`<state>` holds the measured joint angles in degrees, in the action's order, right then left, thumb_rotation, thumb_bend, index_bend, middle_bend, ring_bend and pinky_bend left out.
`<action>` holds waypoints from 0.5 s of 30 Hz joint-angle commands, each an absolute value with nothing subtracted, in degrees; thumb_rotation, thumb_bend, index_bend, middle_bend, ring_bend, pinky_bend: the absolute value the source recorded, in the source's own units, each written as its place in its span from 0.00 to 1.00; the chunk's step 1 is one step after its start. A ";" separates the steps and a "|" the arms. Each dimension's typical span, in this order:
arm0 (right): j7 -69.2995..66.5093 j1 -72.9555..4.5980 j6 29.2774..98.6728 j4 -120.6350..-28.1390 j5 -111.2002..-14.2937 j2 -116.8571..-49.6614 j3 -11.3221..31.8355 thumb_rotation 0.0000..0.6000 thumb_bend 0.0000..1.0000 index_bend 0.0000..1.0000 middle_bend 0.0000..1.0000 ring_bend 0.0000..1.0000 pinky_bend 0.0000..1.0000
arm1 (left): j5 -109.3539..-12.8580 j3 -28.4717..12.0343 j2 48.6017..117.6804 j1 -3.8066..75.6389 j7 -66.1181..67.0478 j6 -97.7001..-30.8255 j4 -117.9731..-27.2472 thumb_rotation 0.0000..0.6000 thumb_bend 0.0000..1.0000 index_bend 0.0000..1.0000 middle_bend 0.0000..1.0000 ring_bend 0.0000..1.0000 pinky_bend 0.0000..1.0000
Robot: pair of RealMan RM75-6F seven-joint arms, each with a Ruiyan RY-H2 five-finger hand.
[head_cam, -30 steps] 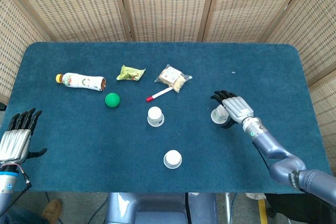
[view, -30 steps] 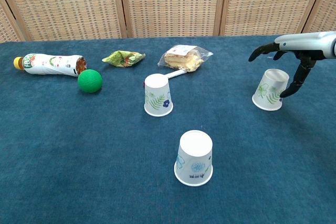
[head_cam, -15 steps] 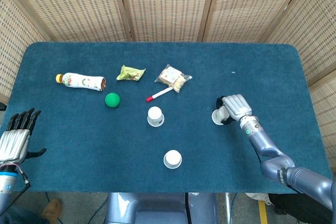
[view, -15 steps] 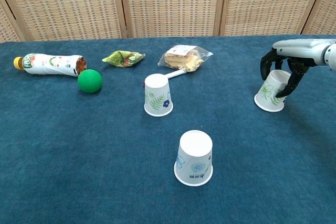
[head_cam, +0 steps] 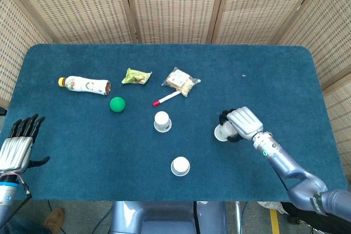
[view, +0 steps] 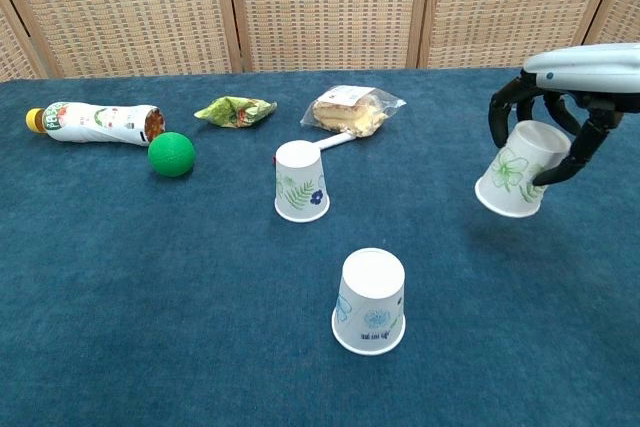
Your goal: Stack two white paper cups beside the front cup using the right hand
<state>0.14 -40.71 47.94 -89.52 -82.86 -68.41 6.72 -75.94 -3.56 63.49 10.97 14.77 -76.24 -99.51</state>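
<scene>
Chest view, left to right: a drink bottle lying on its side on the blue table, a green ball, a crumpled green wrapper, an inverted middle paper cup, a red-capped marker beside a bagged snack, and the inverted front cup nearest the camera. At far right, the right hand grips a third paper cup, its dark fingers clamped around the upper wall; the cup hangs tilted, rim toward the middle of the table, apparently just clear of the cloth. Head view shows the left hand at the table's left edge, fingers apart, holding nothing.

Handling, as a judgement: such a cup is very light and thin-walled, so it should crush or oval under a hard squeeze and may slip from a loose one. Hold is best taken around the stiffer closed base, leaving the rim free to sleeve over another cup.
</scene>
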 commanded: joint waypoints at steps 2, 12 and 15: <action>1.75 -39.00 51.80 -98.11 -93.87 -62.65 1.31 1.00 0.33 0.49 0.48 0.47 0.68 | -76.77 -3.15 63.40 10.77 14.72 -76.68 -99.75 1.00 0.00 0.00 0.00 0.00 0.00; 7.21 -40.65 49.79 -100.53 -100.15 -66.66 -1.61 1.00 0.33 0.49 0.48 0.47 0.68 | -77.72 -2.65 63.04 10.49 14.15 -77.09 -100.03 1.00 0.00 0.00 0.00 0.00 0.00; 9.33 -41.22 48.49 -99.91 -99.10 -68.87 -1.16 1.00 0.33 0.49 0.48 0.46 0.68 | -77.72 -2.60 62.91 10.50 13.91 -76.97 -100.05 1.00 0.00 0.00 0.00 0.00 0.00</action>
